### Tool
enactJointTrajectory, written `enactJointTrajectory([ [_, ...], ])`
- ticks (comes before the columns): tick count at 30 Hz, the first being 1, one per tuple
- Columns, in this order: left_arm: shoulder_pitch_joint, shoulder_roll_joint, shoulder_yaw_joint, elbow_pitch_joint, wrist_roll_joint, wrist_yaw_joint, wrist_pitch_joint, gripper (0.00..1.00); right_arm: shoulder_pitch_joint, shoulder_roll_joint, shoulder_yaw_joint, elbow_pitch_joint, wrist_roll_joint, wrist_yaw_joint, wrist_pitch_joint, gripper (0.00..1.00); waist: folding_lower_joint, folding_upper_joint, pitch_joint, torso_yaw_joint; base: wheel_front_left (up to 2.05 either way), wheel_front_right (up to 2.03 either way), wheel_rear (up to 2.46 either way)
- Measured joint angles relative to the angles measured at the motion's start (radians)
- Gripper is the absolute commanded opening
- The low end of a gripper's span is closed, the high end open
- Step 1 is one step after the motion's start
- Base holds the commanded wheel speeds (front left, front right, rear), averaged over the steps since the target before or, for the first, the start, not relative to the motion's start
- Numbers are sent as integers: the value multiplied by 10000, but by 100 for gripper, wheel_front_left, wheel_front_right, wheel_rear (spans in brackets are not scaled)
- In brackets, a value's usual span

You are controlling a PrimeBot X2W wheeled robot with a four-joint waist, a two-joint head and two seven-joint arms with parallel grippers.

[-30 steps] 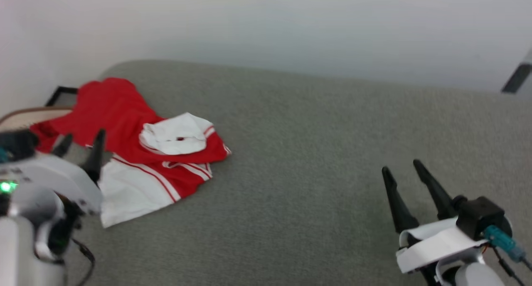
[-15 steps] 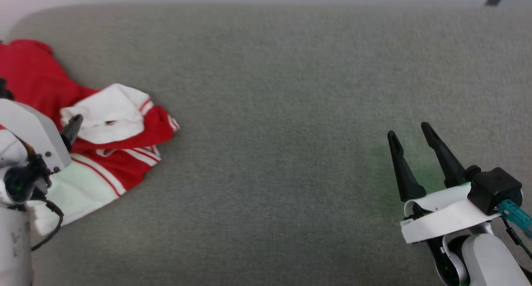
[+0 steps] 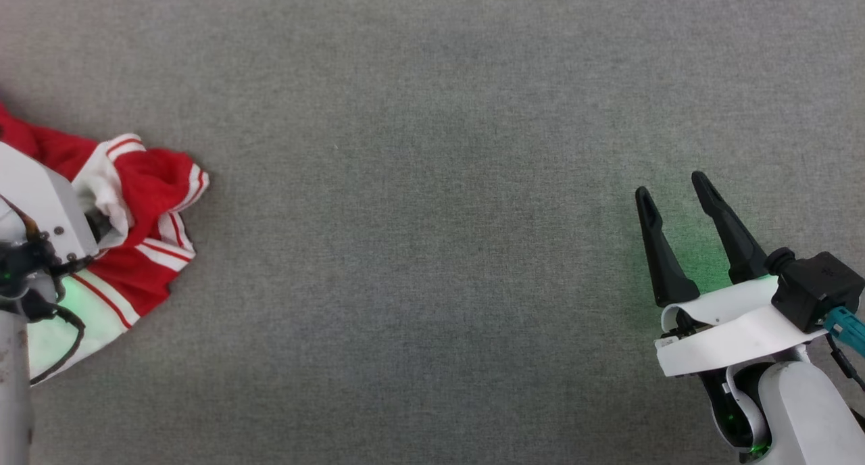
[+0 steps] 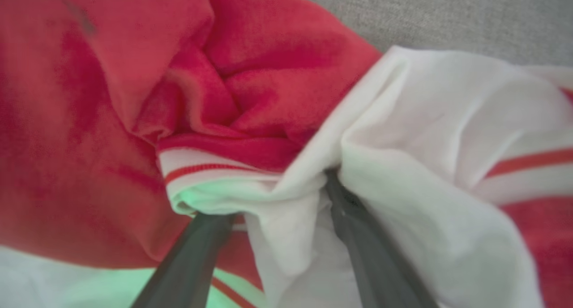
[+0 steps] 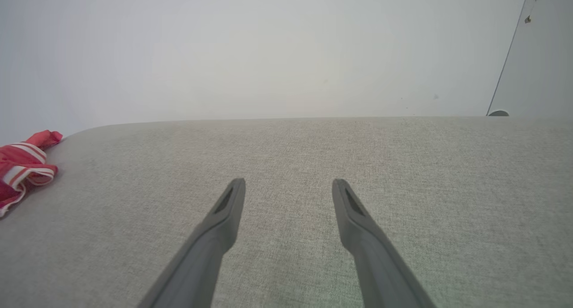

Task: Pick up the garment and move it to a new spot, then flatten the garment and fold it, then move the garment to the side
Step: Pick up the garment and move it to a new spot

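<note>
red jersey-style shirt (image 3: 152,194) with white sleeves and red-white striped trim, bunched at the far left of a grey woven surface (image 3: 432,262).
the left gripper (image 4: 273,194) has its two dark fingers spread, tips sunk in the shirt's white folds with a ridge of white cloth between them. the right gripper (image 3: 670,184) hovers over bare weave, well apart from the shirt, fingers apart and holding nothing.

Legible text, brands, numbers, signs: none. Garment (image 4: 268,88), bunched around the tips of the left tool (image 4: 273,196): red and white cloth, red-white striped trim, no character readable on the folds.
</note>
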Motion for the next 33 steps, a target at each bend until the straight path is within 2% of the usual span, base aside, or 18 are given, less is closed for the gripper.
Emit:
enactJointTrajectory([
  [5,-278,-117,-12,514,-100,77,-27,100,-54,-10,27,-81,71,0,94,100,0,0,187,-90,0,0,0],
  [6,-320,-150,-10,619,-142,73,-84,66,-72,-6,31,-84,79,0,119,100,0,0,198,-100,0,0,0],
  [7,-338,-180,-10,698,-171,29,-155,19,-94,-4,31,-84,88,0,121,100,0,0,196,-99,0,0,0],
  [8,-361,-213,27,788,-219,-27,-259,0,-111,-2,33,-82,92,0,125,100,0,0,185,-93,0,0,0],
  [11,-427,-305,-25,1001,-203,-190,-782,0,-126,23,25,-50,165,0,138,100,1,0,93,-69,0,0,0],
  [21,-607,-380,-451,1315,-67,-529,-1212,0,337,119,-117,234,272,0,159,100,0,0,-785,166,0,0,0],
  [33,-1290,495,-1043,-188,355,-970,-2021,0,1241,355,-157,437,336,0,228,100,0,0,-2503,550,0,0,0],
])
